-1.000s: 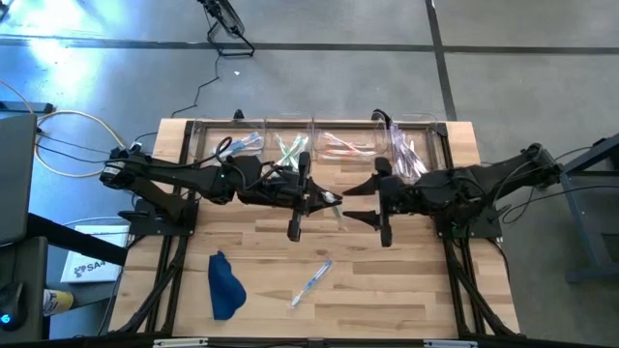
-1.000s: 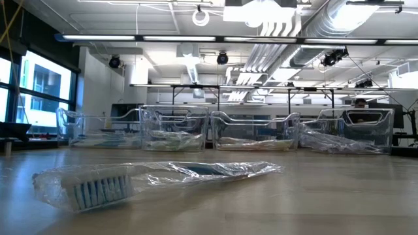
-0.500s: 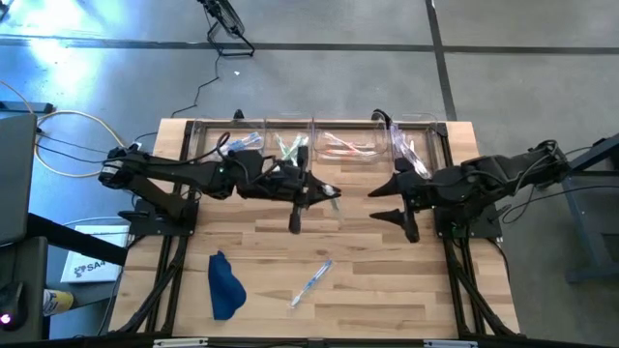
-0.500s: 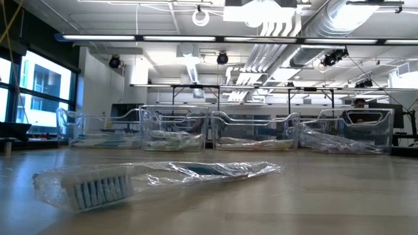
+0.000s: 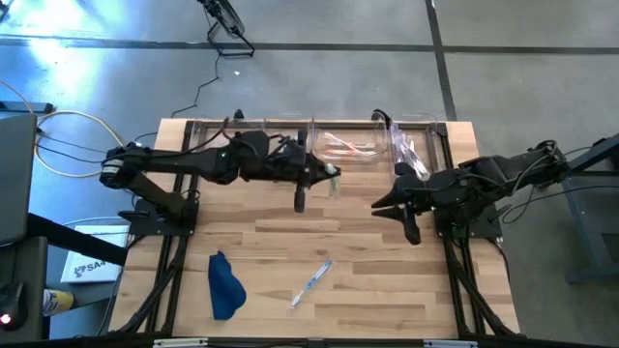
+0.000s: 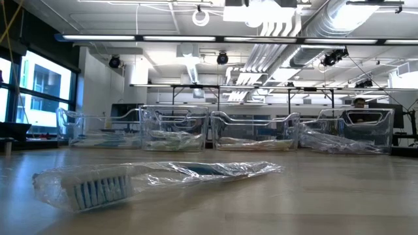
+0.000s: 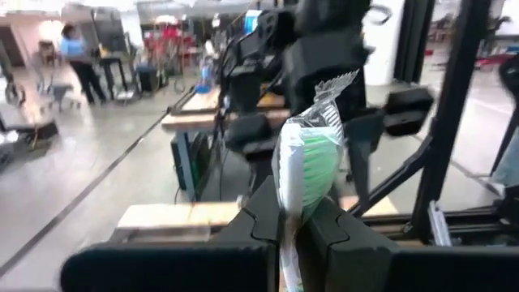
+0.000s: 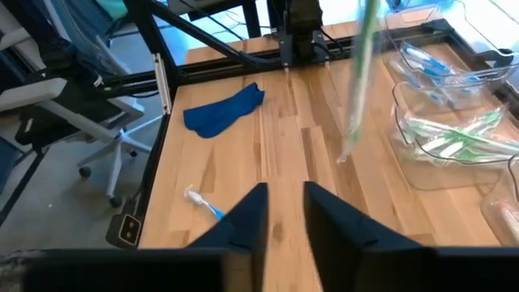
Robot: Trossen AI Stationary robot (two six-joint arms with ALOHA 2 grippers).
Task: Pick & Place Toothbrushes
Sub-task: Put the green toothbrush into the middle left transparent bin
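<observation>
A: What is the left gripper [image 5: 329,180] doing?

B: It is holding a green toothbrush [image 7: 306,172] in a clear wrapper. Its two fingers are squeezing tight on the handle, and the brush end is sticking up past them. From above, the gripper is hanging just in front of the row of clear bins [image 5: 319,140] at the back of the table [image 5: 387,280].

A: And the right gripper [image 5: 383,209]?

B: It is hanging over the right side of the table, in front of the bins. Its fingers [image 8: 243,219] are standing a little apart, with a narrow gap. Nothing is sitting between them.

A: Where are the other toothbrushes?

B: One blue toothbrush [image 5: 311,283] is lying on the wood near the front, well apart from both grippers. More are lying inside the bins: green ones [image 8: 454,138] in one, blue ones [image 8: 430,61] in the next.

A: Anything else on the table?

B: A blue cloth [image 5: 224,287] is lying near the front left corner, beside the blue toothbrush but not touching it.
</observation>
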